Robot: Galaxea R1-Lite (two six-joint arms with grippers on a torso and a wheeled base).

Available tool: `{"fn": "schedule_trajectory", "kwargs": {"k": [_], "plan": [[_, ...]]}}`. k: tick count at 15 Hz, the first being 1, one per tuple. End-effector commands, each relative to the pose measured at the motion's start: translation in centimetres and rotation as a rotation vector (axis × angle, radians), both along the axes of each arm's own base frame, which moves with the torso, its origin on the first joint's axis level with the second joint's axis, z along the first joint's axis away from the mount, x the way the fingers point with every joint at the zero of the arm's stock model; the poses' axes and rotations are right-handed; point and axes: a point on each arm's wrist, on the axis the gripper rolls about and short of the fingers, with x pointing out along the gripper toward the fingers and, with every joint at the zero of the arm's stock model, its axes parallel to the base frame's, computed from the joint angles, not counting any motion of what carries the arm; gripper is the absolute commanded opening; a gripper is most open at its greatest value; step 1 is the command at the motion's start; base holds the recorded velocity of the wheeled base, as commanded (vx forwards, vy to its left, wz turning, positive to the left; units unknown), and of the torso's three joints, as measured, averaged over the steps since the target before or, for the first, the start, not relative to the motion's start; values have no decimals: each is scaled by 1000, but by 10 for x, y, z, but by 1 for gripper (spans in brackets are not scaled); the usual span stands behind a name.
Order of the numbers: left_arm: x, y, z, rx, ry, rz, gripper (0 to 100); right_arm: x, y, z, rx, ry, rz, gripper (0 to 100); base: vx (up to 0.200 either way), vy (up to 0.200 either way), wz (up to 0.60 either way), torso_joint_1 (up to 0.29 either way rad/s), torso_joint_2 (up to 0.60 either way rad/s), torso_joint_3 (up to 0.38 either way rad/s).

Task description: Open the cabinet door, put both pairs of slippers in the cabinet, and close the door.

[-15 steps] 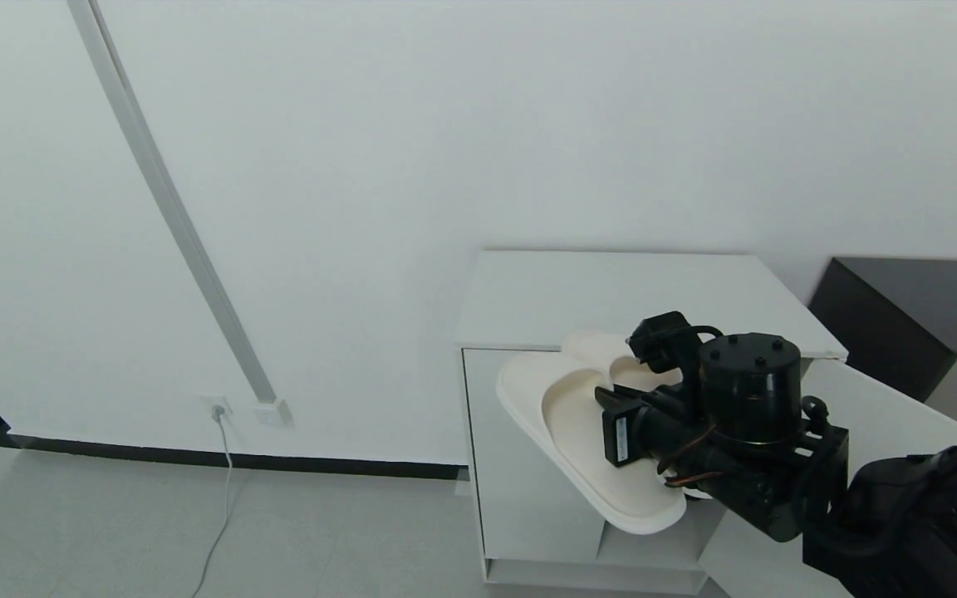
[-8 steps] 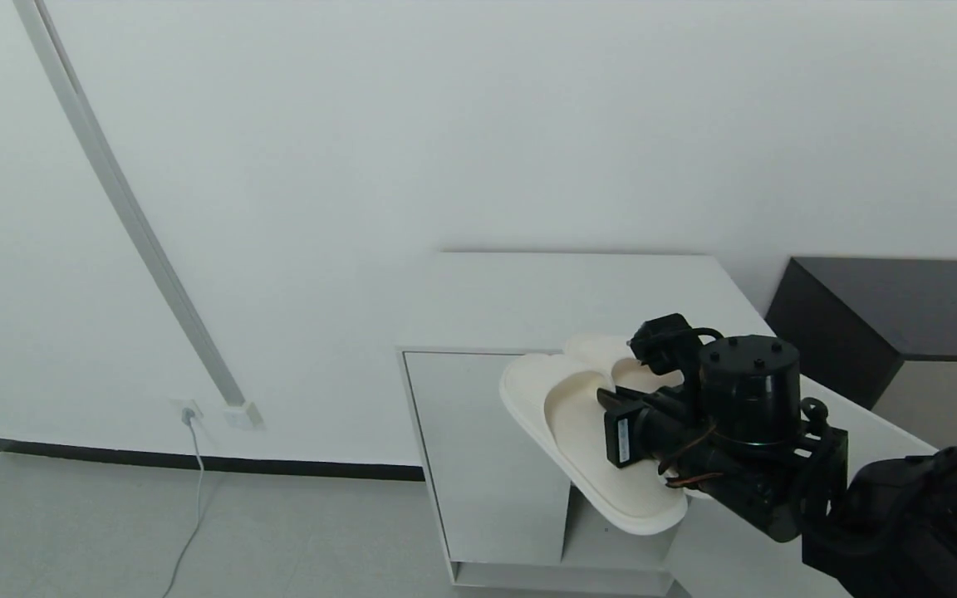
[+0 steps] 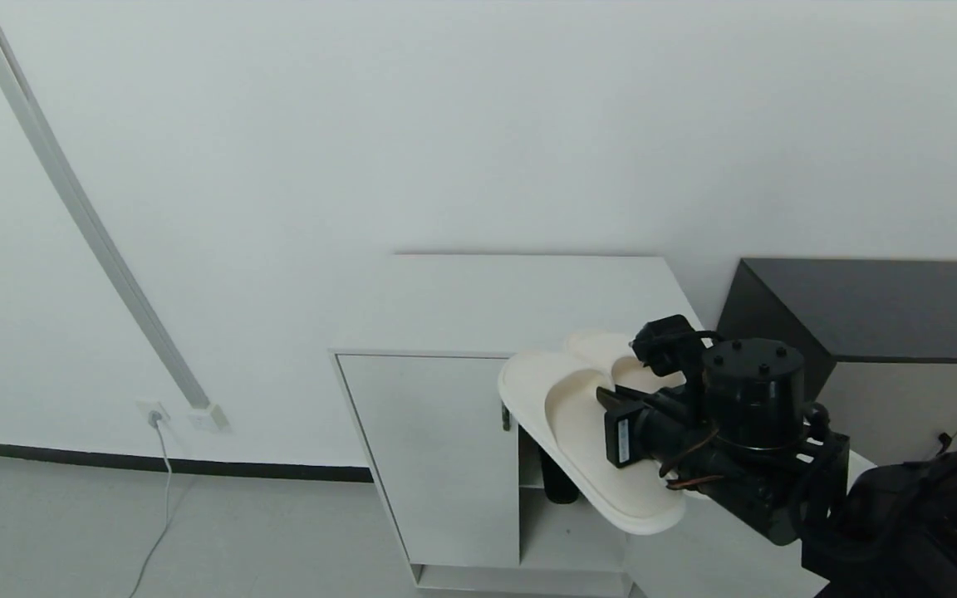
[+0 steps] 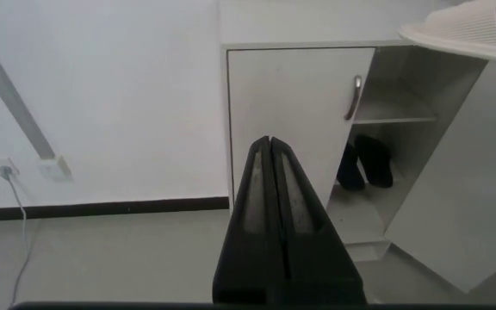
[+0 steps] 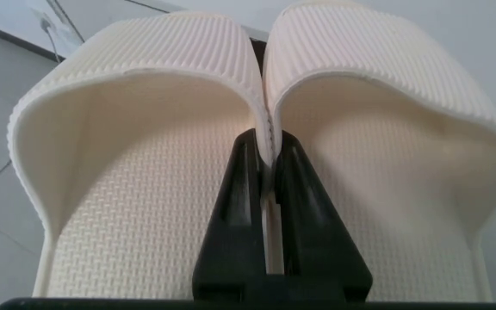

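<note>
The whole head view is shifting, so the camera is turning rather than the furniture. The white cabinet point(image 3: 528, 291) is drifting leftward in the picture, while my right arm and its load are keeping their place. The turn is exposing the cabinet's open half, which was hidden behind the load a second ago.

Right gripper point(image 5: 269, 146): I am holding it clamped on the touching inner edges of the cream slippers point(image 3: 578, 432), carrying both side by side in the air in front of the cabinet's open half.

Behind the slippers, a dark pair point(image 3: 559, 482) is standing on the floor of the open compartment, under a shelf point(image 4: 394, 119). I judge this to be the first pair, already stowed. The left door point(image 3: 437, 448), with its handle point(image 3: 505, 413), is standing closed. The right door point(image 4: 455, 172) is swung wide open toward me.

Left gripper point(image 4: 269, 142): I am keeping its fingers pressed together on nothing, well back from the cabinet.

In my judgement the opening is lining up with the load. The cream pair is not yet inside, and closing the door remains to be done.
</note>
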Motion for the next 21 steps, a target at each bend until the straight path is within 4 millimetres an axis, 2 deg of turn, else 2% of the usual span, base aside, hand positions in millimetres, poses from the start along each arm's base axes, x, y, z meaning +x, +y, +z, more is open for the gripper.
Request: {"fn": "schedule_trajectory", "kwargs": {"k": [1,3,7,12,21], "plan": [[0,0,0,0,2,1,0,-1,0,-2,-2,2,4,0,0,0,0,0,0,0],[0,0,0,-1,2,1,0,-4,3,-2,-3,1,11,0,0,0,0,0,0,0],[0,0,0,2,2,1,0,-16,-8,-1,-7,5,10,0,0,0,0,0,0,0],[0,0,0,3,2,1,0,-16,-8,-3,-8,8,14,0,0,0,0,-18,39,22],[0,0,0,3,2,-1,0,-17,-9,-4,2,-11,17,0,0,0,0,-174,407,224]]}}
